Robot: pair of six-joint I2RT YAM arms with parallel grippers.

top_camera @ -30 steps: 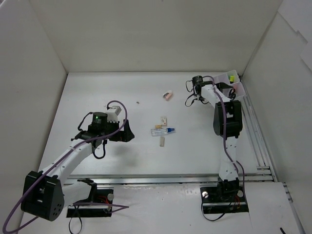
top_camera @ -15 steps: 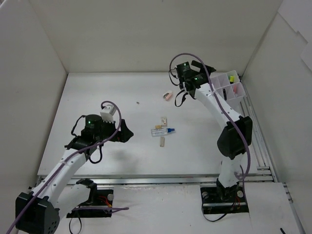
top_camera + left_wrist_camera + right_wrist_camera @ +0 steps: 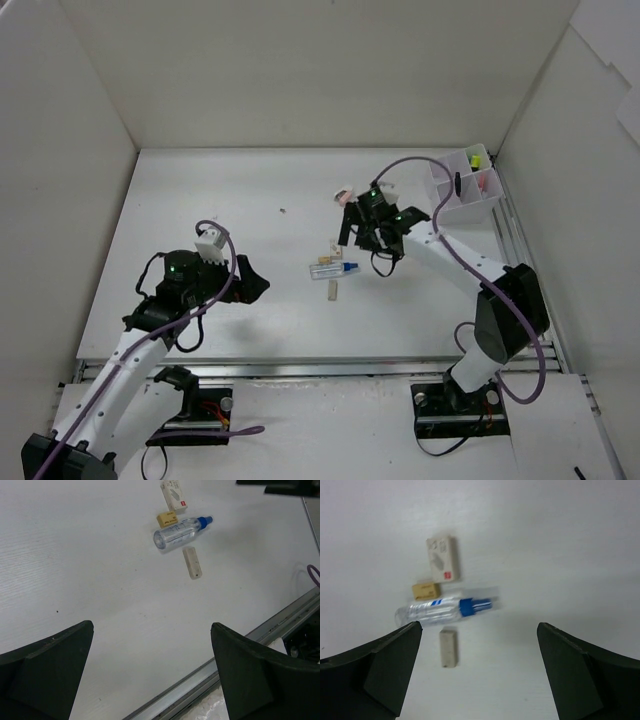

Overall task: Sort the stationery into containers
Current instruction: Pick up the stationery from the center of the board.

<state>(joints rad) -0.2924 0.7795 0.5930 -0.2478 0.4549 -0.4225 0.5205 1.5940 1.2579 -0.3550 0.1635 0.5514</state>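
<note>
A clear blue-capped tube lies mid-table with a beige eraser stick just in front of it and a white boxed eraser behind it. In the right wrist view the tube, the stick, a small tan eraser and the boxed eraser lie below and ahead. My right gripper hovers open and empty above them, also seen from above. A pink eraser lies just behind it. My left gripper is open and empty, left of the cluster. The white organiser box stands at the far right.
A yellow-capped marker and a pink item sit in the organiser's compartments. A metal rail runs along the table's near edge, and another rail runs down the right side. White walls enclose the table.
My right arm has swung from the organiser box down to the middle of the table, and its jaws have opened. My left arm has risen a little.
</note>
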